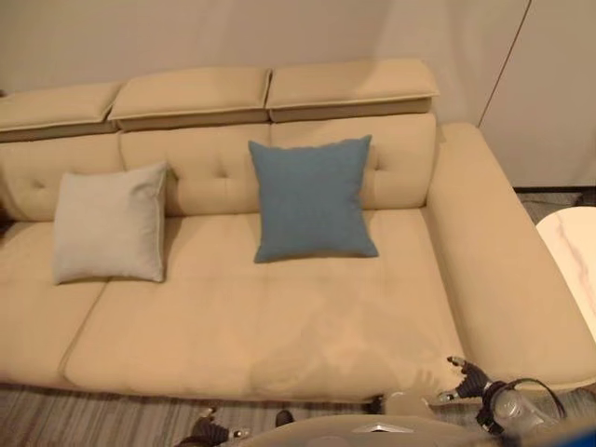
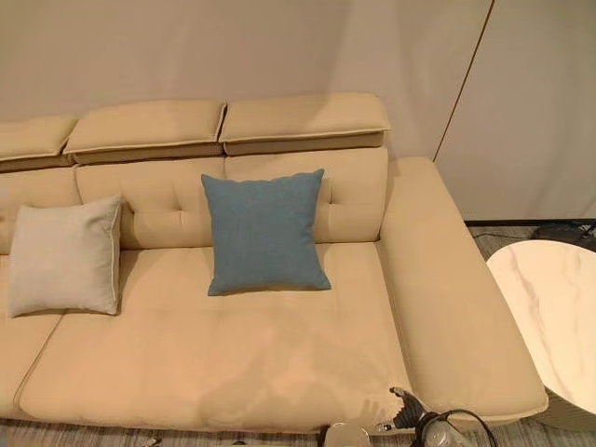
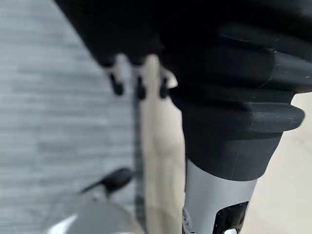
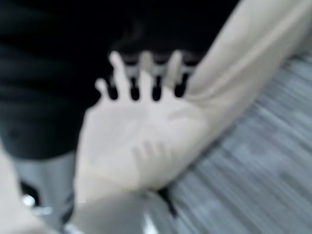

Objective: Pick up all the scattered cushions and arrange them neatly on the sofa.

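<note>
We see 2 cushions propped on the sofa [image 1: 279, 326]: the blue cushion [image 1: 312, 198] and the pale cushion [image 1: 110, 224], so the task looks nearly done. Our right hand [image 1: 463, 371] and left hand [image 3: 139, 80] hang relaxed, fingers straight, holding nothing. The floor [image 3: 48, 122] is mostly cut off.

Two cushions are set on the sofa [image 1: 279, 326], both leaned against its backrest. One cushion [image 1: 110, 225] is placed at the left, the other cushion [image 1: 312, 198] near the middle, well apart. A round table [image 2: 554, 317] is found right of the sofa's right armrest.
</note>
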